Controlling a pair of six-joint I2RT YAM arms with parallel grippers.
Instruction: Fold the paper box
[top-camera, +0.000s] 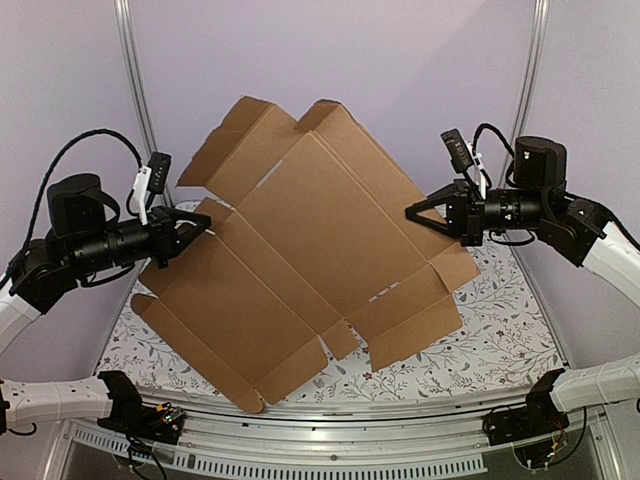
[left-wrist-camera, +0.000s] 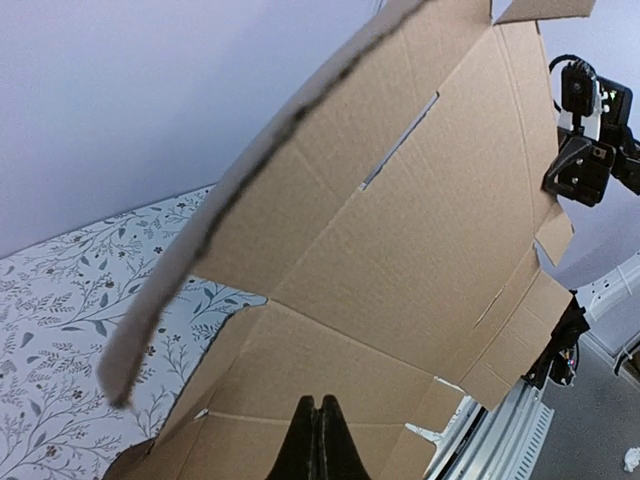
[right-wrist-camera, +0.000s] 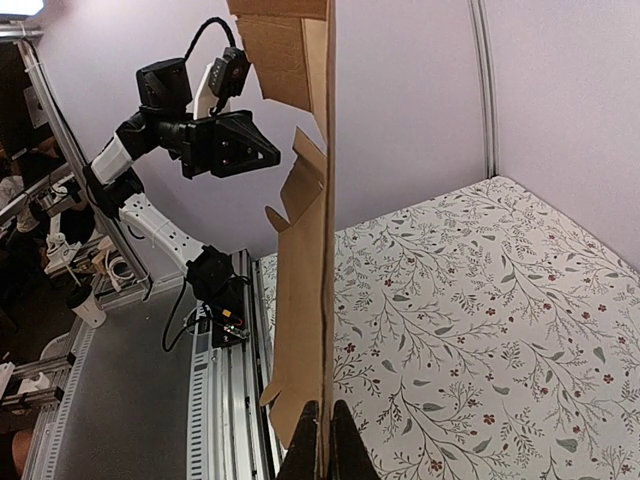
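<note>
The paper box (top-camera: 320, 230) is an unfolded brown cardboard sheet with flaps and slits. It is held up off the table, tilted, its lower corner near the front edge. My right gripper (top-camera: 410, 212) is shut on its right edge; in the right wrist view the sheet (right-wrist-camera: 300, 300) runs edge-on up from between the jaws (right-wrist-camera: 322, 408). My left gripper (top-camera: 205, 225) is at the sheet's left edge. In the left wrist view its jaws (left-wrist-camera: 320, 402) are pressed together with the cardboard's face (left-wrist-camera: 400, 260) right in front of the tips. Nothing shows between them.
A floral tablecloth (top-camera: 480, 330) covers the table under the sheet. Aluminium frame posts (top-camera: 135, 90) stand at the back corners and a metal rail (top-camera: 350, 440) runs along the front edge. Lilac walls close the back.
</note>
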